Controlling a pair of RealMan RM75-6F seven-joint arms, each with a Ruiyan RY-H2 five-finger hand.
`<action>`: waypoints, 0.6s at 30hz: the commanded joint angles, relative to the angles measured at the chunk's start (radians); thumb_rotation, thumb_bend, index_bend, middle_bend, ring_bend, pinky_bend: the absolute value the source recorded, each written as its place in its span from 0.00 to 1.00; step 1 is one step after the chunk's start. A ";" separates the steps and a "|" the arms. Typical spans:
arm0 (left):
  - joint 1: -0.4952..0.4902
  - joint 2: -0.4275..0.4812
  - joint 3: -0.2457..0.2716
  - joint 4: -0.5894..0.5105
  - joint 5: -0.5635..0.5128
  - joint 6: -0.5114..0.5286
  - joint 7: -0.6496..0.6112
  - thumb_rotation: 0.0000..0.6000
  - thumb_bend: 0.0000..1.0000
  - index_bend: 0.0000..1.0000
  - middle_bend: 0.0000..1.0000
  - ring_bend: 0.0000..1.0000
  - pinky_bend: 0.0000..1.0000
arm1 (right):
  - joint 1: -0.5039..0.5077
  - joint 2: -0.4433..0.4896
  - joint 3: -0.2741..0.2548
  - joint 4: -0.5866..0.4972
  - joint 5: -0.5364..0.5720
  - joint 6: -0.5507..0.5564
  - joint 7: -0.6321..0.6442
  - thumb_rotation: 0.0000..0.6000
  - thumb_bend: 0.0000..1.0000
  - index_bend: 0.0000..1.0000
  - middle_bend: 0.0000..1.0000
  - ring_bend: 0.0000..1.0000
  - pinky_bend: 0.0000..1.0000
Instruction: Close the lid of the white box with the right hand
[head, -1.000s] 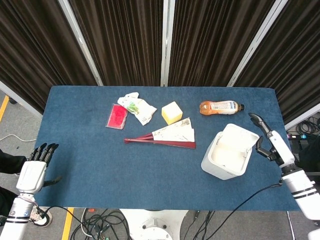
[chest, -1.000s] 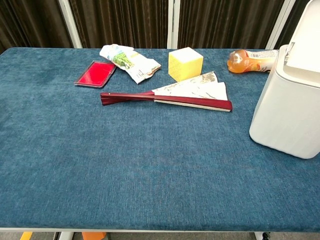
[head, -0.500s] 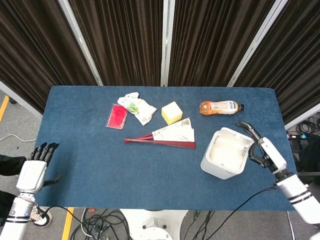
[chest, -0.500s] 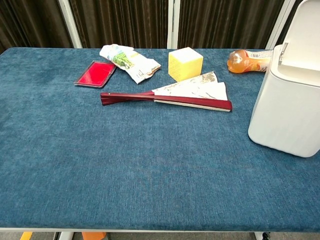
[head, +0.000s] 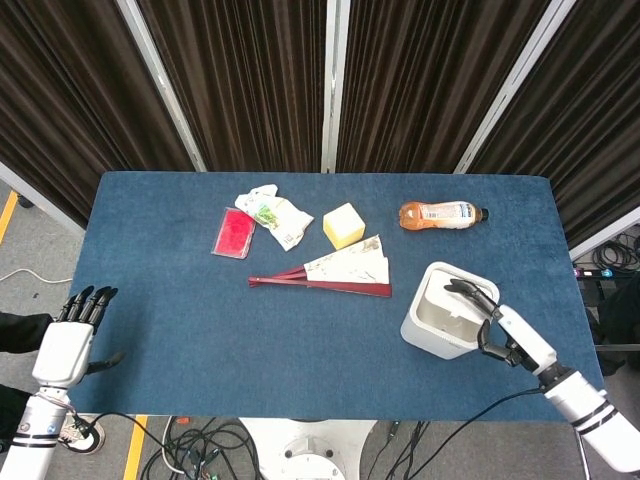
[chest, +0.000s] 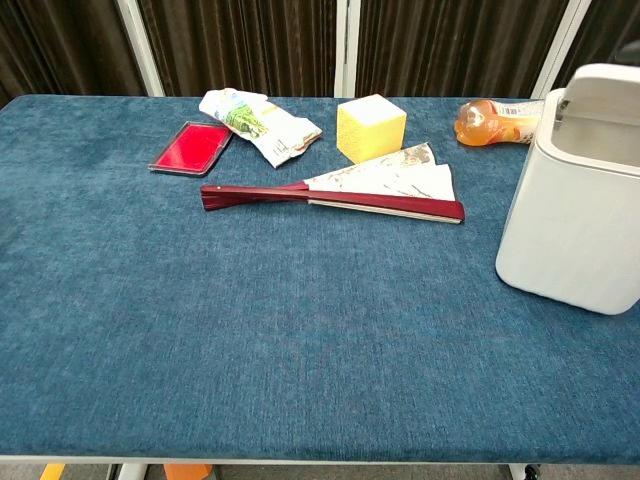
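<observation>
The white box (head: 420, 332) stands at the table's right front, also seen at the right edge of the chest view as the box (chest: 570, 230). Its lid (chest: 603, 85) is tilted low over the opening, with a gap still showing under it. My right hand (head: 492, 322) reaches in from the right, and its dark fingers (head: 468, 292) rest on top of the lid; it holds nothing. My left hand (head: 72, 325) hangs off the table's front left corner, its fingers straight and apart, empty. The chest view shows only a bit of my right hand, at its upper right edge.
A folding fan (head: 335, 272) lies left of the box. Behind it are a yellow cube (head: 344, 225), an orange drink bottle (head: 437, 214), a crumpled snack bag (head: 273, 215) and a red flat case (head: 234, 233). The blue table's right edge (head: 565, 280) runs close to the box.
My right hand has swung from right of the box over it, pushing the lid from upright down to nearly flat. The box shifted slightly left. The left hand stayed put.
</observation>
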 joint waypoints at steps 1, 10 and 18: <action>0.000 0.000 0.000 0.000 0.000 0.000 0.000 1.00 0.08 0.10 0.10 0.04 0.13 | 0.000 -0.004 -0.019 0.001 -0.009 -0.004 -0.009 0.69 0.95 0.00 0.10 0.00 0.06; -0.002 -0.001 0.001 -0.002 -0.001 -0.004 0.004 1.00 0.08 0.10 0.10 0.04 0.13 | -0.001 -0.034 -0.056 0.030 -0.023 0.020 0.010 0.69 0.95 0.00 0.10 0.00 0.06; -0.002 0.000 -0.001 -0.004 -0.003 -0.005 0.005 1.00 0.08 0.10 0.10 0.04 0.13 | 0.015 -0.069 -0.076 0.071 -0.015 0.016 0.063 0.69 0.95 0.00 0.10 0.00 0.06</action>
